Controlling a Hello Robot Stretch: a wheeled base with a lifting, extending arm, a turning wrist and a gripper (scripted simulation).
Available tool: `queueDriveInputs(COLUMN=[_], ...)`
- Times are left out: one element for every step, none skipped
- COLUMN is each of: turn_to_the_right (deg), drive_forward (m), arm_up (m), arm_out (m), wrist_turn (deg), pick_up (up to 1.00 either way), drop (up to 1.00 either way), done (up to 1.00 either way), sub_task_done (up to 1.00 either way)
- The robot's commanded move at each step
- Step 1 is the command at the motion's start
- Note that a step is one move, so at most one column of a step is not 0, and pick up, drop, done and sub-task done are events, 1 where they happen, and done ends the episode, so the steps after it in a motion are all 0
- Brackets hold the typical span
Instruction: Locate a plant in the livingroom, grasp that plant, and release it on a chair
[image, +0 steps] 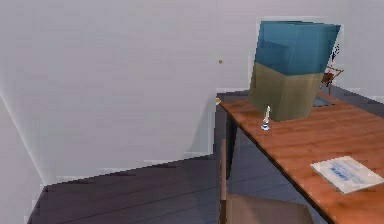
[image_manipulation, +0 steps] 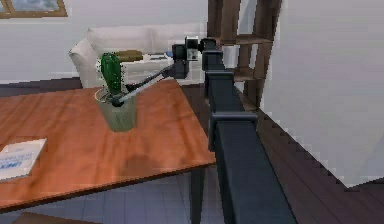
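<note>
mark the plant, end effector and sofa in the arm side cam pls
plant (image_manipulation: 108, 68), arm side view, on the green cactus stem.
end effector (image_manipulation: 123, 96), arm side view, midway between the fingertips.
sofa (image_manipulation: 135, 40), arm side view, on the white back cushion.

The table (image_manipulation: 150, 130) is smooth reddish wood, the floor (image: 130, 195) dark planks, the sofa (image_manipulation: 88, 47) pale cloth.

You can count one reddish-brown wooden table (image: 330, 135); one tall blue-and-tan box (image: 290, 70); one flat white-and-blue booklet (image: 345, 172); one small white upright object (image: 266, 120); one green potted plant (image_manipulation: 112, 75); one white cushioned sofa (image_manipulation: 135, 40); one dark wooden shelf unit (image_manipulation: 225, 20).
</note>
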Motion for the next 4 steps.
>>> queueDriveInputs(turn_to_the_right=[0.0,0.0,0.0,45.0], drive_forward=[0.00,0.00,0.00,0.00], arm_up=[0.00,0.00,0.00,0.00], arm_out=[0.00,0.00,-0.48,0.00], wrist_turn=[-45.0,-3.0,0.0,0.0], pick_up=[0.00,0.00,0.00,0.00], drop=[0.00,0.00,0.00,0.00], done=[0.00,0.00,0.00,0.00], sub_task_done=[0.00,0.00,0.00,0.00])
